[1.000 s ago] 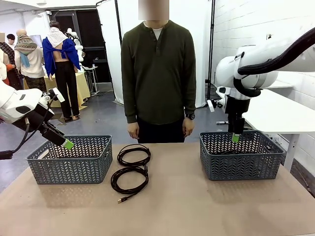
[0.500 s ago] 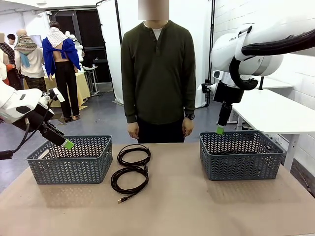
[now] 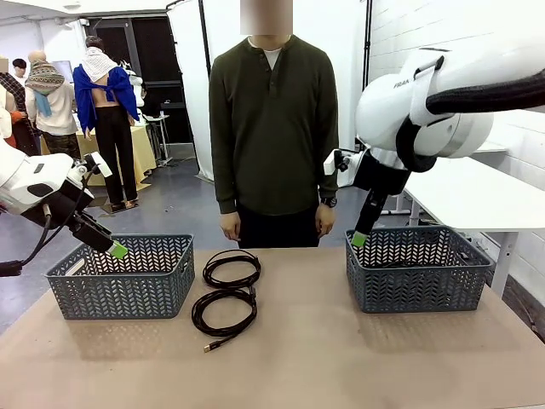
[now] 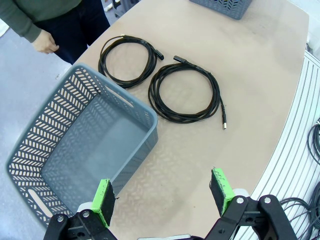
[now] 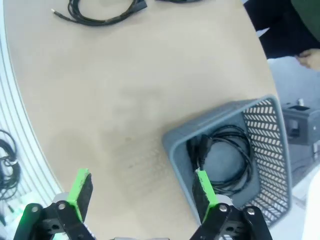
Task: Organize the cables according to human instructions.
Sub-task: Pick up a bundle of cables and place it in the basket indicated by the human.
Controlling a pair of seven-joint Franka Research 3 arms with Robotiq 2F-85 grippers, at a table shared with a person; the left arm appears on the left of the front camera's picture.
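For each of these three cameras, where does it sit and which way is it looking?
Front: fixed between the arms, facing across the table at the person; left tool by the left basket, right tool by the right basket.
Left wrist: on the left arm, looking down past its open tool at the left basket and two loose cables.
Right wrist: on the right arm, looking down past its open tool at the right basket holding a cable.
Shared: front and left wrist both show the loose cables.

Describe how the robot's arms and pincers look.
Both arms are white with rounded joints: the left arm has a thin black wire, the right arm a thick black hose and dark lettering. The left pincer and right pincer are black with green pads.
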